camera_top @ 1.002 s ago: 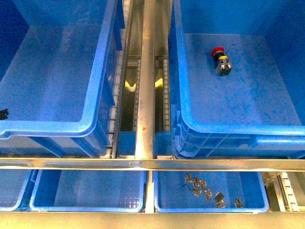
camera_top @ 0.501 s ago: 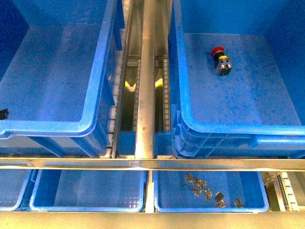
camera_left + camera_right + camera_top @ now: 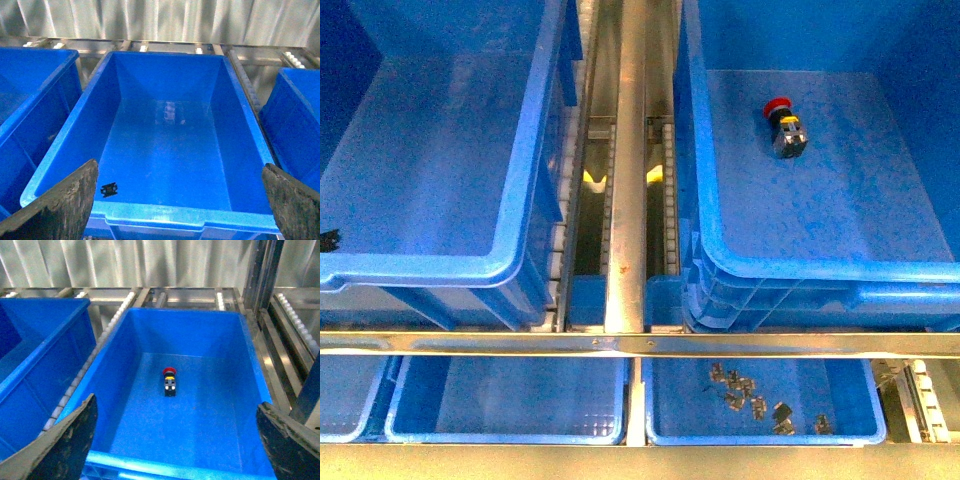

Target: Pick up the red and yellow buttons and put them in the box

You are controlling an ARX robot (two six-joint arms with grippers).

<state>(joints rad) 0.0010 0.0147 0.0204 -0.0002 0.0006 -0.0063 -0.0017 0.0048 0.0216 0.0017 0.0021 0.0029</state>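
The red button (image 3: 781,122) lies on its side on the floor of the right-hand deep blue box (image 3: 820,268), towards the far end. In the right wrist view the red button (image 3: 169,380) is well ahead of my right gripper (image 3: 176,405), which hangs open above the near rim of the box (image 3: 165,466). My left gripper (image 3: 180,167) is open above the near rim of the left-hand deep blue crate (image 3: 165,217), which holds only a small black piece (image 3: 109,189). The yellow button is out of view. Neither gripper shows in the front view.
A metal rail (image 3: 625,180) and roller tracks run between the two deep crates. Below a cross bar (image 3: 640,344) sit shallow blue trays (image 3: 500,405); one (image 3: 670,400) holds several small metal parts (image 3: 760,405). Corrugated metal wall stands behind the crates.
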